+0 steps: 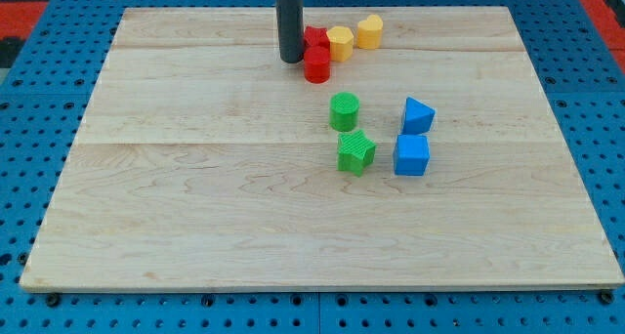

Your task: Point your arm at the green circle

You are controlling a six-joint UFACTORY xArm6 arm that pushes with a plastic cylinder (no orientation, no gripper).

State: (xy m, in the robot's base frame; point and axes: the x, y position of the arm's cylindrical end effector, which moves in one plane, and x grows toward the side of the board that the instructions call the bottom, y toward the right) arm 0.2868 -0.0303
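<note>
Best route, I judge: slide my tip down and rightward, skirting the red blocks, stopping just short of the green circle without nudging it or the green star below. The circle sits right of centre on the bench. The rod stands upright at upper centre, tip just left of the reds. The end effector has no jaws; it grips nothing.

Bright, even light; sharp focus, faint soft shadows
</note>
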